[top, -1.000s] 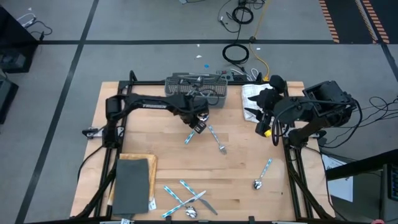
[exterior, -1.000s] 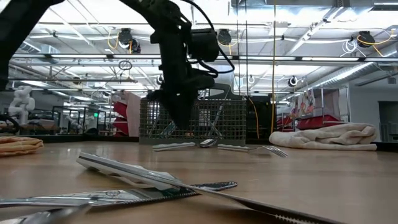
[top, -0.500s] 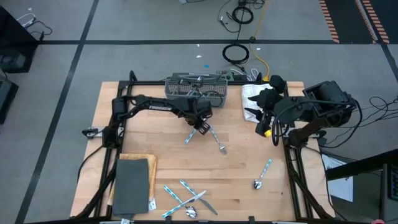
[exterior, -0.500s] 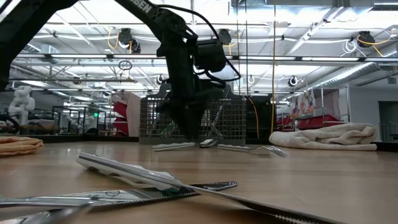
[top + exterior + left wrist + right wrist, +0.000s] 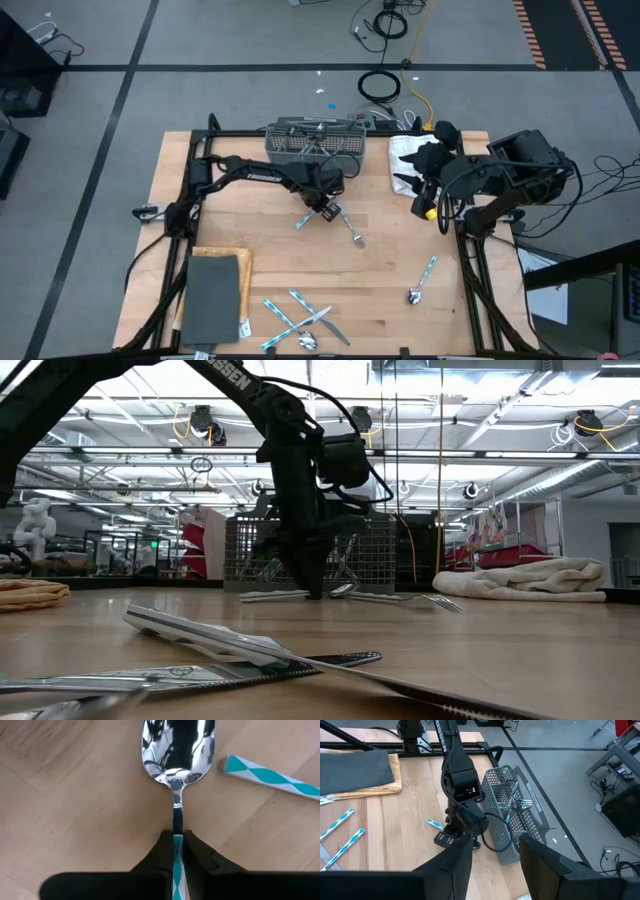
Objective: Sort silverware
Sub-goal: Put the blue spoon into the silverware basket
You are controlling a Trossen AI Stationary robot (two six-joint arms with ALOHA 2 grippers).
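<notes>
Silverware is scattered over the wooden table point(image 5: 400, 250); one spoon point(image 5: 177, 750) lies flat in front of the grey mesh basket point(image 5: 316, 146), and its blue-and-white handle is clamped between the fingers of the left gripper point(image 5: 177, 851), which is lowered to the table surface in the low view point(image 5: 315, 588); a fork point(image 5: 350, 226) lies just beside it, its patterned handle end seen near the spoon bowl; another spoon point(image 5: 422, 279) rests alone toward the table's right side; a crossed pile of cutlery point(image 5: 298, 320) is gathered at the near edge; several pieces already stand in the basket; the right gripper point(image 5: 492, 855) is held parted, off the table's right rear corner above the white towel point(image 5: 406, 158).
</notes>
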